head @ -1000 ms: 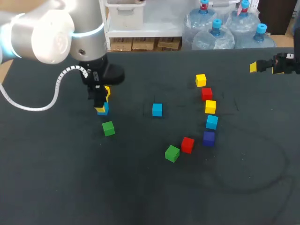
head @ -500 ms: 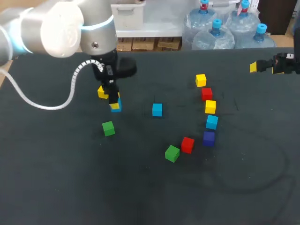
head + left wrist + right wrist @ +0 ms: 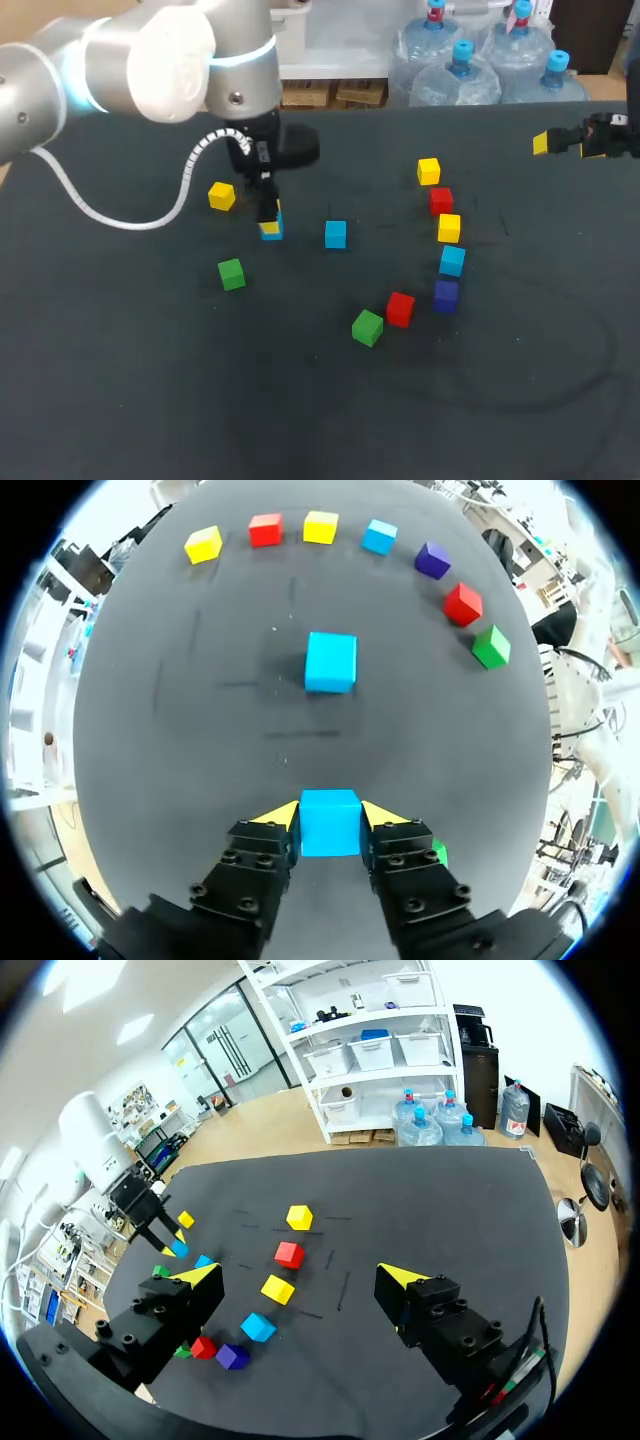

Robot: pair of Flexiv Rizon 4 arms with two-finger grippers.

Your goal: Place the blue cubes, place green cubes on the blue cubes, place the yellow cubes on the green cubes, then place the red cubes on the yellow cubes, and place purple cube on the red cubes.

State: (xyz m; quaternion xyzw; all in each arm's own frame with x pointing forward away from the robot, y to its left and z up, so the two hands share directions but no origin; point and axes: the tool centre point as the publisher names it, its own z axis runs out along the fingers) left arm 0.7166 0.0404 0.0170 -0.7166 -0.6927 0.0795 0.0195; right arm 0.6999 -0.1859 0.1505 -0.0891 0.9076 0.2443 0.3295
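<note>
In the head view the left gripper (image 3: 269,220) covers most of the blue cube (image 3: 272,234) clamped in it, so only a sliver of blue shows. The right arm (image 3: 612,135) runs off the right edge just behind its wrist. From the left wrist, a green cube (image 3: 439,853) is almost wholly hidden behind one finger. From the right wrist, the distant left gripper's hold is too small to judge.

Left gripper (image 3: 330,816) has the held cube (image 3: 330,825) between its fingers, just left of the centre cube (image 3: 335,234). Stray cube (image 3: 221,196) sits behind-left of it, front-left cube (image 3: 231,273) nearer. Five-cube column (image 3: 449,228) runs front-to-back on the right. Nearest cube (image 3: 367,327) lies just beside its neighbour (image 3: 400,308), left of the column's front end.
</note>
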